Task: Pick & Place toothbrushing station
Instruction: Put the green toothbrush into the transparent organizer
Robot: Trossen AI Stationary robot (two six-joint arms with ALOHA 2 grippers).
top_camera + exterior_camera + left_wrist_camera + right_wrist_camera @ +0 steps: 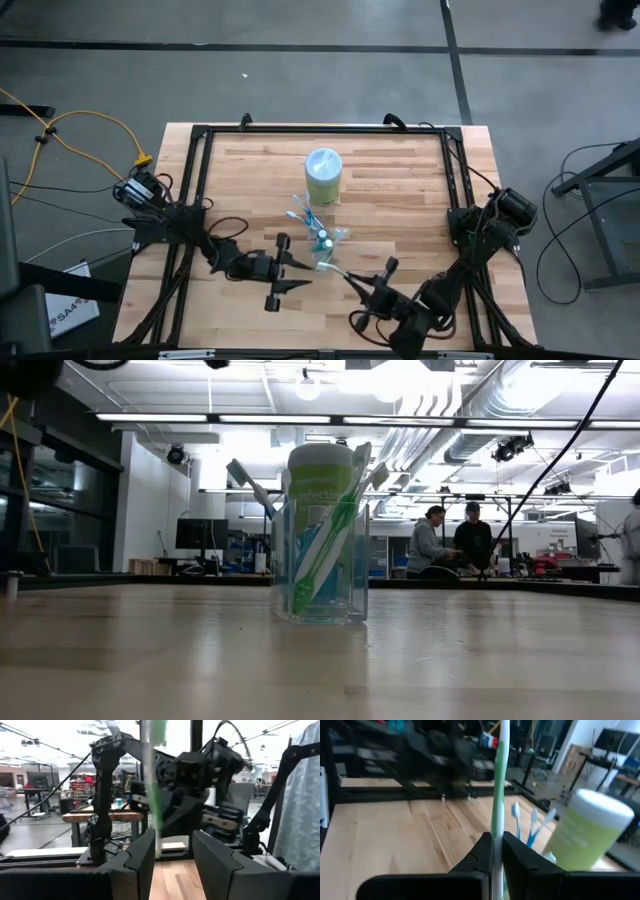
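Note:
A small clear tumbler (327, 238) (320, 575) stands mid-table. Several blue-and-white and green-and-white toothbrushes (318, 550) stand in it, heads up, leaning on its rim. My right gripper (358, 288) (496, 845), at the near side of the tumbler, is shut on one green-and-white toothbrush (499, 795) (335, 273). My left gripper (303, 275) (172, 855) stands open just left of that brush's free end. In the left wrist view the brush (154, 785) shows beyond the gap between the fingers. I see no touch there. My right gripper pinches the green-and-white toothbrush by its handle (496, 827) between the two fingers. The brush runs out past the fingertips toward my left gripper. It is lifted clear of the table and the tumbler.
A green-and-white wipes canister (323, 175) (592, 830) stands just beyond the tumbler, toward the far edge. A black frame (320, 128) rims the table. Bare wood lies to the left and right of the tumbler. People stand at benches in the room behind (450, 540).

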